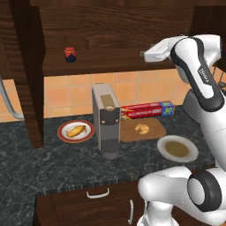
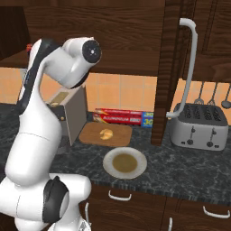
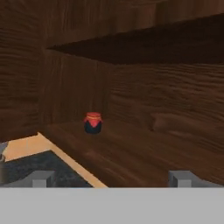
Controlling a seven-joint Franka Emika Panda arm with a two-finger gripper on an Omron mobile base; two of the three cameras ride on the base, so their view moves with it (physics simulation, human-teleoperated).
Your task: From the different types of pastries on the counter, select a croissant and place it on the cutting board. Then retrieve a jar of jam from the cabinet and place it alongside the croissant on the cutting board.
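In the left base view, the small squat jar of jam with a red lid [image 1: 70, 54] stands on the thick shelf board of the dark brown wood-grain cabinet [image 1: 110, 66], in the upper left of the frame. The white arm reaches up in the upper right, and its pale grey tool [image 1: 150, 54] lies just at the front edge of the same shelf, well apart from the jar and to the right of it. From here I cannot tell if its fingers are parted or closed. Lower in the frame, on the dark speckled stone tabletop [image 1: 53, 163], the small golden-brown crescent croissant [image 1: 142, 128] lies on the flat brown wooden cutting board [image 1: 142, 129]. At the left of it stands a grey coffee machine [image 1: 106, 120], and further left the elongated yellow-orange bun [image 1: 76, 130] rests on a round red-rimmed plate [image 1: 76, 131]. Behind the board lies a red box of aluminium foil [image 1: 148, 110].

In the right base view, the croissant [image 2: 106, 133] lies on the cutting board [image 2: 106, 134] near the middle of the frame, and a silver toaster [image 2: 198, 126] stands at the right.

In the hand view, the jar [image 3: 92, 122] stands upright on the shelf, left of the centre and far from the two grey fingertips [image 3: 42, 178] at the bottom edge. The fingertips are wide apart and hold nothing.
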